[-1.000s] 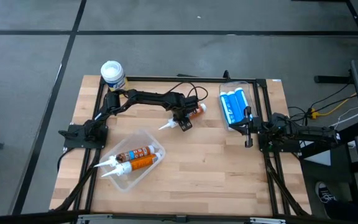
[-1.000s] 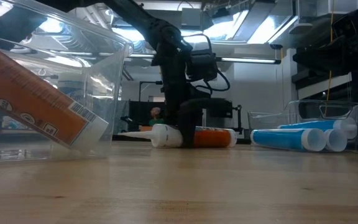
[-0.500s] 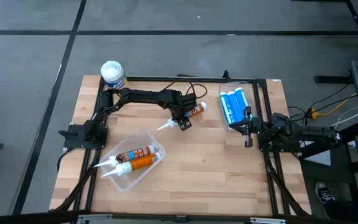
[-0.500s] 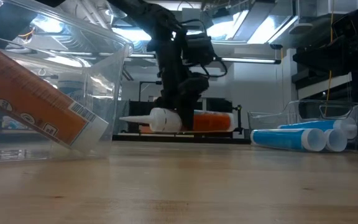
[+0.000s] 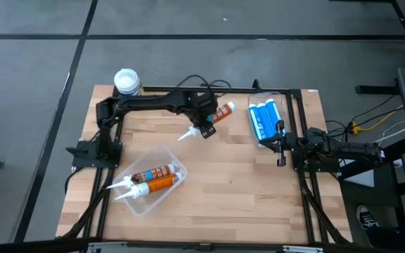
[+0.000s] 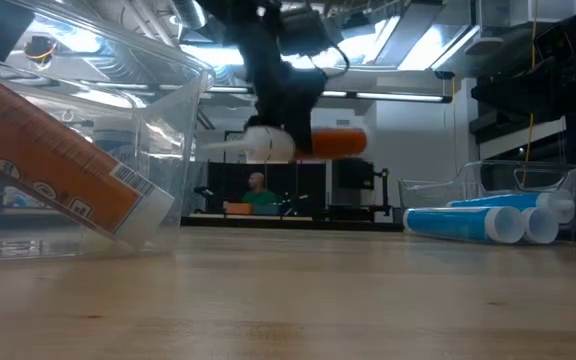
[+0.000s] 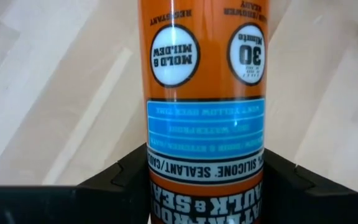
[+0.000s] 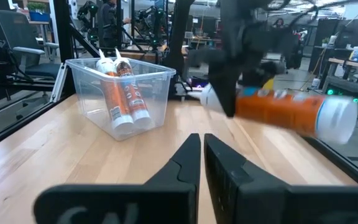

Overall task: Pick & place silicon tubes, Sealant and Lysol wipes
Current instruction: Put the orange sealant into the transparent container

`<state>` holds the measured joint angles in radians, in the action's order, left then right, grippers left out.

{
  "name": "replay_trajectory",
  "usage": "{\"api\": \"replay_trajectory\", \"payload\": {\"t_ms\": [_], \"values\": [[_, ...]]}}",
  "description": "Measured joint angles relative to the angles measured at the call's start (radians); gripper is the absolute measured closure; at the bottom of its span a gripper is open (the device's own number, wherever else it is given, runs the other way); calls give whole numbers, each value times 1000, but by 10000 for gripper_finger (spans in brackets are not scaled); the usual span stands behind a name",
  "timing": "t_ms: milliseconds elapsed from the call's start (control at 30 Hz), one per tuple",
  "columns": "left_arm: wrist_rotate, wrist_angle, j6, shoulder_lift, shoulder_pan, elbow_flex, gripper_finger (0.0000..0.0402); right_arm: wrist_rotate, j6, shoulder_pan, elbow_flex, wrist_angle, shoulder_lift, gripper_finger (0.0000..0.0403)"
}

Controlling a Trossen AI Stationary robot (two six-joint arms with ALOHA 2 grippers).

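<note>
Orange tubes: I am counting three, one [image 5: 215, 114] gripped in left gripper [image 5: 206, 121] fingers, raised above worktop [image 5: 245, 190].
Right gripper [image 5: 281, 145]: fingers closed, idling.

- Your left pincer [image 5: 206, 119] hangs raised above the table's far middle, clamped around a load.
- Your right pincer [image 5: 280, 145] waits closed at the right edge.

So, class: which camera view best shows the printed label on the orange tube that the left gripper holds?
The left wrist view: the orange tube fills it, label readable. The high view shows it small in the left gripper, the low view side-on, the right wrist view blurred.
</note>
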<state>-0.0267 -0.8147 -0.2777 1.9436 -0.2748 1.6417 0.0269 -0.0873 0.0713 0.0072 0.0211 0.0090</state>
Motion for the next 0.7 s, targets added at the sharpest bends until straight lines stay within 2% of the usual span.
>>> {"api": "replay_trajectory", "payload": {"t_ms": [300,700], "values": [[-128,-51,-104,-139,-10,1,201,0,0,0,0,0,0,378],[-216,-248,-247,-290,79,2,201,0,0,0,0,0,0,378]]}}
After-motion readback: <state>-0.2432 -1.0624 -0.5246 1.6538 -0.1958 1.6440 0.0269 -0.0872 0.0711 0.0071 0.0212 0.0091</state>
